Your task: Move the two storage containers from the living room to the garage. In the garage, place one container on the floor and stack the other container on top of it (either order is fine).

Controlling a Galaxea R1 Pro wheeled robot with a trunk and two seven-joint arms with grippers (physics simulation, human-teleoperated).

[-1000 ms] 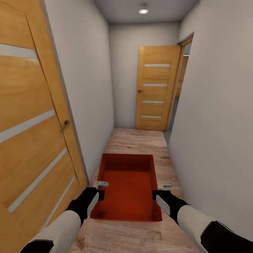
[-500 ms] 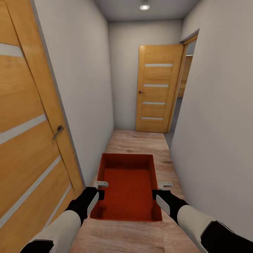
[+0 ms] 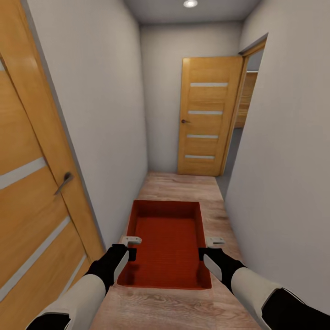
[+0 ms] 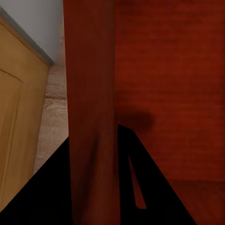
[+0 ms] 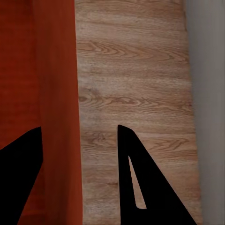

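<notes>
A narrow corridor is seen, walled in plain grey-white on both sides. At the near left a wood-panelled door (image 3: 32, 183) with pale strips and a lever handle stands close beside the path. The left tool (image 3: 129, 247) is clamped over the left wall of the bin (image 3: 167, 238), one finger on each side of it in the wrist view. The orange-red bin, rectangular, open-topped and flat-bottomed, is held up between both arms over the light wood-plank floor (image 3: 183, 188). The right tool (image 3: 207, 249) grips the bin's right wall likewise. At the far end a second panelled door (image 3: 207, 117) stands open beside a doorway (image 3: 245, 110) on the right. Little room is left between bin and walls.
</notes>
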